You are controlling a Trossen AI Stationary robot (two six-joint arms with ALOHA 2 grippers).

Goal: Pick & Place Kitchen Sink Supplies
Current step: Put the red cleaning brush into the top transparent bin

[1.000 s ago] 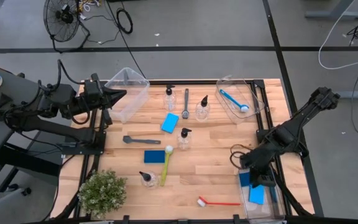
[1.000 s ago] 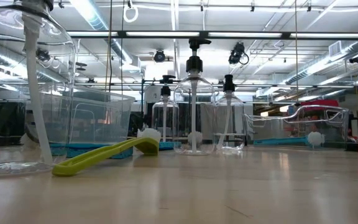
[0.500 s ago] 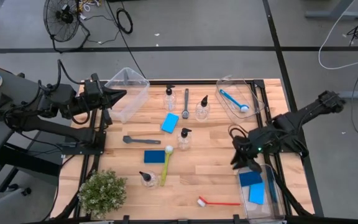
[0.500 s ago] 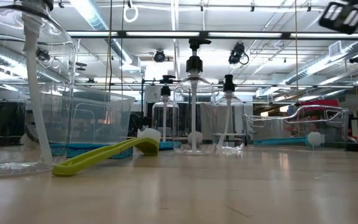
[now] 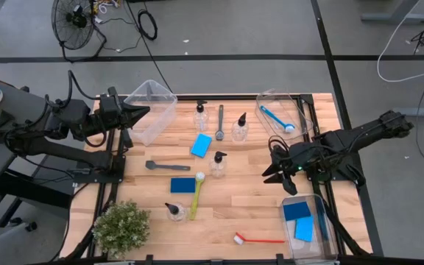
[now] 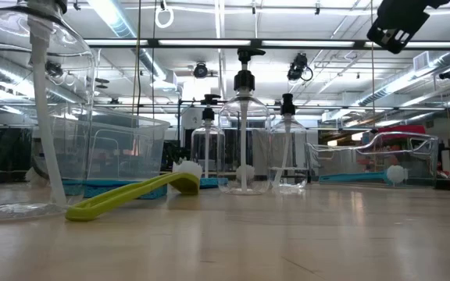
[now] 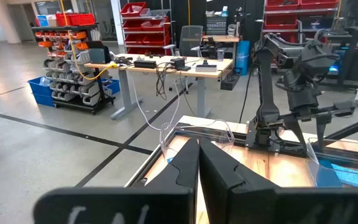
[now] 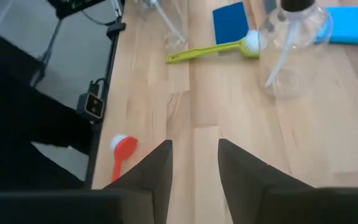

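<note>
Right now I am reading this as the gap between two placements — the right hand [image 5: 269,172] is hanging empty above bare counter [image 5: 249,202], well apart from the clear bin [image 5: 328,239] at the near right corner that is already holding two blue sponges [image 5: 297,212]. In the right wrist view its two dark fingers [image 8: 157,171] are standing apart with only wood between them, so I am calling it open and carrying nothing.

Supplies are lying all over the middle of the counter: a bottle [image 5: 218,165] near the centre, just beside the yellow-green brush [image 5: 196,194] and a dark blue sponge [image 5: 183,185]; a lighter blue sponge [image 5: 201,145], a grey brush [image 5: 219,122] and two more bottles farther back; another bottle at the near side by the potted plant [image 5: 121,227]; and the red brush [image 5: 258,239] along the near edge, just beside the filled bin. A second bin [image 5: 297,125] at the far right is holding one blue brush.

My left hand [image 5: 140,112] is waiting closed at the far left, by the empty bin [image 5: 150,110].

Next, I judge, I am choosing a target — the central bottle or the yellow-green brush look nearest — then lowering the open fingers squarely over it before closing.
</note>
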